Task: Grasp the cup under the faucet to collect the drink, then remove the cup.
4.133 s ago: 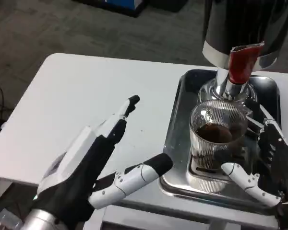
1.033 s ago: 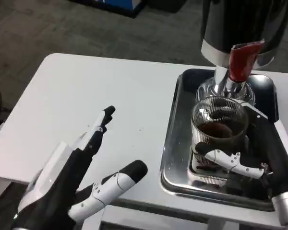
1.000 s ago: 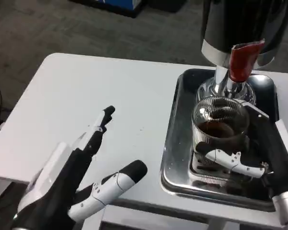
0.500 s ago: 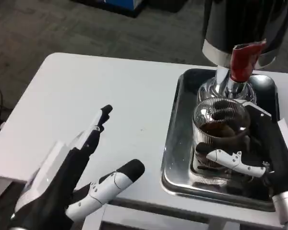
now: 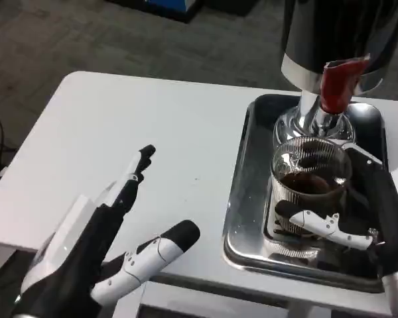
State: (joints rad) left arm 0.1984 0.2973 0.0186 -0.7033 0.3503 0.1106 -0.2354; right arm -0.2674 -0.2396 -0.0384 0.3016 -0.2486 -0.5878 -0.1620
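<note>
A ribbed clear glass cup [image 5: 310, 185] holding dark drink stands in the steel tray [image 5: 247, 199], right below the silver faucet [image 5: 316, 114] with its red lever [image 5: 336, 86]. My right hand [image 5: 365, 212] grips the cup: the thumb crosses its lower front and the black fingers wrap round its right and far side. My left hand [image 5: 96, 245] hovers well above the table's near left, fingers spread, holding nothing.
The dark dispenser body [image 5: 345, 30] towers over the tray at the back right. The white table [image 5: 119, 139] stretches bare to the left of the tray. Its near edge runs under my left hand.
The cup and my right hand have slid slightly right and toward me in the picture since half a second ago. My left hand has barely moved.
</note>
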